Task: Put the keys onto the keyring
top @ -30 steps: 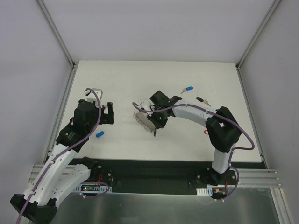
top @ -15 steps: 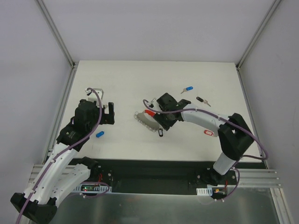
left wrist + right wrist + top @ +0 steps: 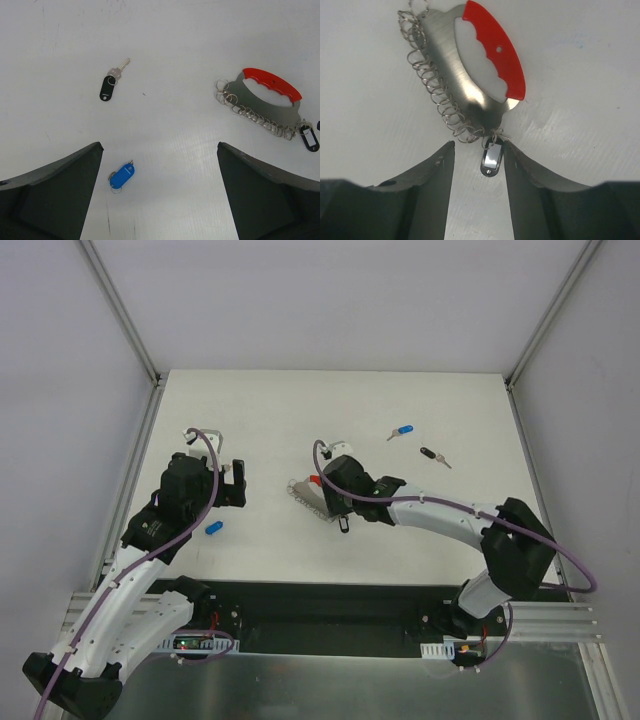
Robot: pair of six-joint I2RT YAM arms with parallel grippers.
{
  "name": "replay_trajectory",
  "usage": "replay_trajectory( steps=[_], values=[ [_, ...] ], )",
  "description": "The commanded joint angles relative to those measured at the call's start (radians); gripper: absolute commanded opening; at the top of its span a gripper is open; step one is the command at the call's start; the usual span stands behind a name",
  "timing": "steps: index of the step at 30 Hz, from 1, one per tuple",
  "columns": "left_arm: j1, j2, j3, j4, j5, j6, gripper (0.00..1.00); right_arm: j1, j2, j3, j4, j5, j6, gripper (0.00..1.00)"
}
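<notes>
The keyring (image 3: 465, 75) is a silver plate with a red plastic grip (image 3: 495, 50) and a row of wire rings; it lies flat at mid table (image 3: 305, 490). A black-tagged key (image 3: 491, 160) hangs on its end ring. My right gripper (image 3: 478, 145) is open just above it, the tag between its tips and close to the right finger (image 3: 530, 185). In the top view the gripper (image 3: 338, 510) covers part of the ring. My left gripper (image 3: 160, 200) is open and empty, and a blue-tagged key (image 3: 121, 176) lies by its left finger. The keyring (image 3: 265, 97) lies to its right.
A loose black-tagged key (image 3: 107, 86) lies ahead of the left gripper. A blue key (image 3: 400, 432) and a black key (image 3: 432, 455) lie at the back right of the white table (image 3: 250, 410). Another blue key (image 3: 212, 529) lies near the left arm. Metal rails border the table.
My right arm has risen a little and its wrist has swung over the near end of the keyring. The arm now hides a red tag seen earlier. The left arm has not moved.
</notes>
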Motion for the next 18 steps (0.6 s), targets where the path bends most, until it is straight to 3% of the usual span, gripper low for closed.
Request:
replay_trajectory(
  steps=[1, 9, 18],
  values=[
    [0.009, -0.001, -0.006, 0.01, 0.008, 0.012, 0.99, 0.002, 0.045, -0.022, 0.087, 0.125, 0.201, 0.42],
    [0.009, 0.003, -0.004, 0.012, 0.028, 0.01, 0.99, 0.012, 0.125, -0.008, 0.094, 0.141, 0.307, 0.34],
    [0.009, 0.0, -0.004, 0.013, 0.038, 0.01, 0.99, 0.021, 0.163, 0.01, 0.064, 0.132, 0.367, 0.33]
  ],
)
